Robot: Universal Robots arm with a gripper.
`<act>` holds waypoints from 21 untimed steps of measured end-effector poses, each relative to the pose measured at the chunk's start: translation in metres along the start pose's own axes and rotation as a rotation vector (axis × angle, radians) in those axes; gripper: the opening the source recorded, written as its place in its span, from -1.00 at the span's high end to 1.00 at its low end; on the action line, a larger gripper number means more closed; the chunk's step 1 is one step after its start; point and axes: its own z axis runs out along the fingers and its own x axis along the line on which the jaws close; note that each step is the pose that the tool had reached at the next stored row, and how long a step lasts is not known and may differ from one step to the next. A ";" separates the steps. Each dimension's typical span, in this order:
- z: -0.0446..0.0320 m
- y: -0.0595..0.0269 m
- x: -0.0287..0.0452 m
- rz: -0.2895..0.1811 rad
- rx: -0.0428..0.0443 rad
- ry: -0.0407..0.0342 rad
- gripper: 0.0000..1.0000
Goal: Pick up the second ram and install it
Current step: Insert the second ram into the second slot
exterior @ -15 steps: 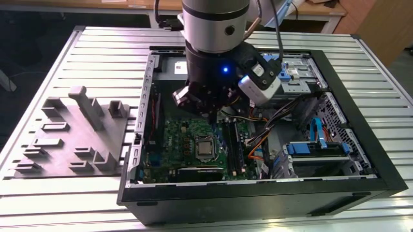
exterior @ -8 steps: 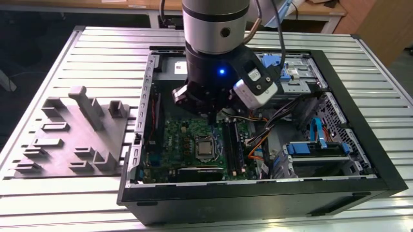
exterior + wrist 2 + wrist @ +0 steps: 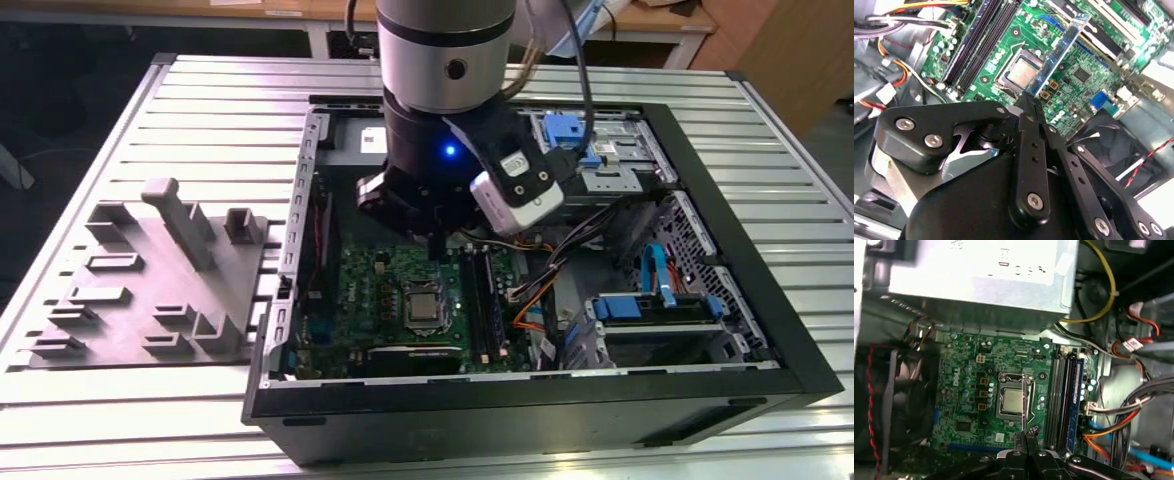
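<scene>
Black-fingered and clamped narrow: pinching the second ram [image 3: 1060, 50] by one end in the gripper [image 3: 1027, 97], edge-on. Hanging inside the open case [image 3: 534, 410] on the bench [image 3: 200, 100], above the motherboard [image 3: 964, 405] right by the processor [image 3: 1012, 401]. Clear of the memory slots [image 3: 1060, 400] along the board's cable-side edge. Not seated.

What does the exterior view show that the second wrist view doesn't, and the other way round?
Exterior view: the grey fixture on the slatted table beside the open computer case, and the arm above it. Second wrist view: the gripper shut on one end of the second ram, close up. Both: the green motherboard, its processor and the black memory slots.
</scene>
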 end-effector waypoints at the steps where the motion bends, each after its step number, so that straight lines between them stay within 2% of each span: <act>1: 0.0001 0.0000 0.0000 0.018 0.0007 0.0002 0.77; 9: 0.0001 0.0001 -0.0003 0.028 0.0011 0.0003 0.77; 12: 0.0003 -0.0001 -0.0040 0.028 0.0012 0.0004 0.77; 13: 0.0007 -0.0007 -0.0129 0.028 0.0012 0.0004 0.77; 21: 0.0019 -0.0021 -0.0331 0.028 0.0011 0.0009 0.77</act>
